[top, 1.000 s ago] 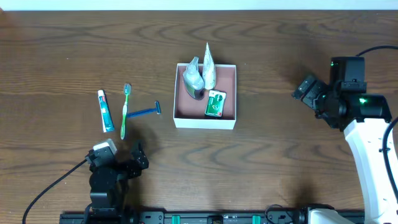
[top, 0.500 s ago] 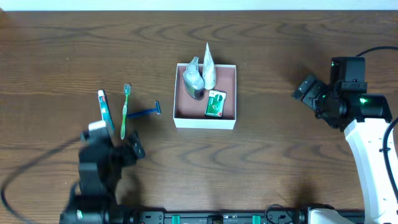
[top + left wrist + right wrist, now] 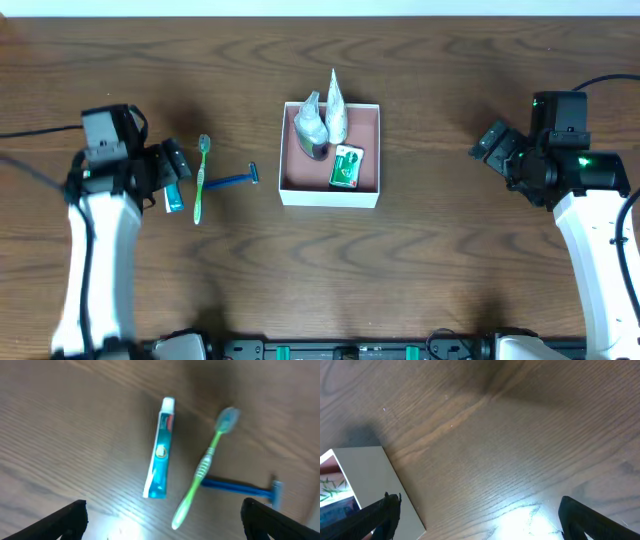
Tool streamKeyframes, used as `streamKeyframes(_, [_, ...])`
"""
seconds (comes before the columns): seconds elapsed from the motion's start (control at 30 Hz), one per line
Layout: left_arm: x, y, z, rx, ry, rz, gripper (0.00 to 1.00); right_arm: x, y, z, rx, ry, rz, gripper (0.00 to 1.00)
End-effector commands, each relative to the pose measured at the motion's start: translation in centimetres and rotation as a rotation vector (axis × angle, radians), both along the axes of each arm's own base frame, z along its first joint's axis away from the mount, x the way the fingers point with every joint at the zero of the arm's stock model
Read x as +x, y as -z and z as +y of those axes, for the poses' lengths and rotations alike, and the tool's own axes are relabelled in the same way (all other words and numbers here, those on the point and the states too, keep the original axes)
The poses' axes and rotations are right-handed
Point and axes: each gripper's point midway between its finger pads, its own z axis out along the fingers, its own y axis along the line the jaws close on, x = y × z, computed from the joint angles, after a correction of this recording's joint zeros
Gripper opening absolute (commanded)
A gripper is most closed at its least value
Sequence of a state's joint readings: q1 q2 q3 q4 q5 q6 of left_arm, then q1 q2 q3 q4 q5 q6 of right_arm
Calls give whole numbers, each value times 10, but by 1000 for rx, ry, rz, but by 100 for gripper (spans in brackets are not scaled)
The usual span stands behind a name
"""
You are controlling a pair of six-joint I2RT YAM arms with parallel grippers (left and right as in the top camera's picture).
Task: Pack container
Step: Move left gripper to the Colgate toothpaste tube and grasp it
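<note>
Left gripper: jaws wide apart, nothing held, over toothpaste, green toothbrush and blue razor. Toothpaste label is too blurred to read.

Container: centre of table, square so no long axis, sides parallel to the table's edges, mouth up. Green-white packet inside, print unreadable.

Right gripper: spread wide, empty.

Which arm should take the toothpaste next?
Left. Its open left gripper hovers over the toothpaste and toothbrush; the right gripper sits on the box's other side.

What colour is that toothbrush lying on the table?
The toothbrush is light green with a pale blue head, clearest in the left wrist view.
</note>
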State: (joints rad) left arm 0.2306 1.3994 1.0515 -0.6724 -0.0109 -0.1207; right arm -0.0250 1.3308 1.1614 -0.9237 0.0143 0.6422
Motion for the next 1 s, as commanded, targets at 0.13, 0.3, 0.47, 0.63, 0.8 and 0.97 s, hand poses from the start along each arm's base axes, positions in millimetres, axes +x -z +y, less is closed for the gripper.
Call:
streamKeyframes(0.13, [14, 59, 12, -1, 96, 139, 98, 0, -1, -1, -2, 1, -1, 99])
streamKeyframes(0.3, [22, 79, 30, 12, 60, 149, 98, 0, -1, -1, -2, 1, -1, 99])
streamKeyframes(0.47, [25, 107, 31, -3, 59, 190, 98, 0, -1, -1, -2, 1, -1, 99])
streamKeyframes(0.63, [31, 117, 33, -2, 59, 187, 94, 0, -1, -1, -2, 1, -1, 99])
streamKeyframes(0.8, [36, 117, 35, 9, 68, 168, 69, 0, -1, -1, -2, 1, -1, 99])
streamKeyframes(0.97, [39, 117, 36, 13, 72, 160, 66, 0, -1, -1, -2, 1, -1, 99])
